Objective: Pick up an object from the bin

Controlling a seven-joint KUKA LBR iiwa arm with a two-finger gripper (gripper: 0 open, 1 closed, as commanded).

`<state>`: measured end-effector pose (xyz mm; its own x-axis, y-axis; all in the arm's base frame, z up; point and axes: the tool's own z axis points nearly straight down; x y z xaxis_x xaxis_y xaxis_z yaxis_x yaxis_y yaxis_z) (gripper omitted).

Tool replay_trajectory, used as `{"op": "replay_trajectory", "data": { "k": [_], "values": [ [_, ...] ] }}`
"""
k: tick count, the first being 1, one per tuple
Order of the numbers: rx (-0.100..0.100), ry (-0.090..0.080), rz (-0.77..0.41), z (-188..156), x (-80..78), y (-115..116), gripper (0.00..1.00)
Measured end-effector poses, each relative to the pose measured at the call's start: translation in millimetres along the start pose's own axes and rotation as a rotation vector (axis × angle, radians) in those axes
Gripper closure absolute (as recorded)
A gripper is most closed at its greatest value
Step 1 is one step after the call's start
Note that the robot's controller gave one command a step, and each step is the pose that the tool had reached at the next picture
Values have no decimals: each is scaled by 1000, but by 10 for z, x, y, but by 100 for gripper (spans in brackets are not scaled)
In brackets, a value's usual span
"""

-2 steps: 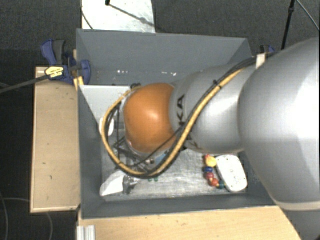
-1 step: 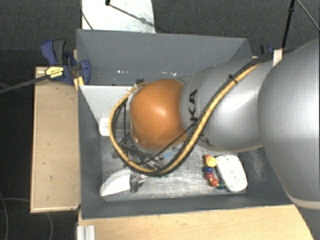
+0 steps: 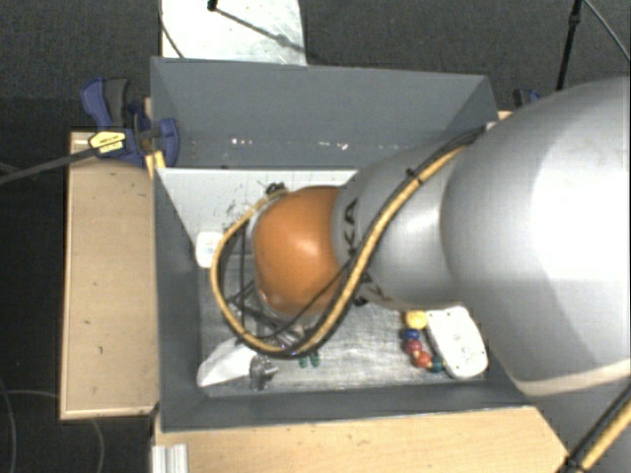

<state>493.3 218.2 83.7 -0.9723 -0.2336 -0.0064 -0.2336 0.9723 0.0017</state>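
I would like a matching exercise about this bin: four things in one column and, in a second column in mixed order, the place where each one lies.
Things:
1. white rounded pad
2. yellow ball
3. pale crumpled piece
4. small white block

Places:
a. against the left wall of the bin, halfway up the view
b. bottom-right part of the floor
c. bottom-left corner of the floor
d. just beside the pad's upper-left end

Pairs: 1-b; 2-d; 3-c; 4-a

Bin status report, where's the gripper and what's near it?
Gripper down at the bin's lower left. Pale crumpled thing right beside it. White block and coloured beads off to the right, apart.
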Motion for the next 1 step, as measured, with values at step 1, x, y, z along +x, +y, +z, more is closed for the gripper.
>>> {"op": "replay_trajectory", "data": {
  "k": [1],
  "values": [
    [2, -7, -154, 159, -93, 80, 100]
  ]
}}
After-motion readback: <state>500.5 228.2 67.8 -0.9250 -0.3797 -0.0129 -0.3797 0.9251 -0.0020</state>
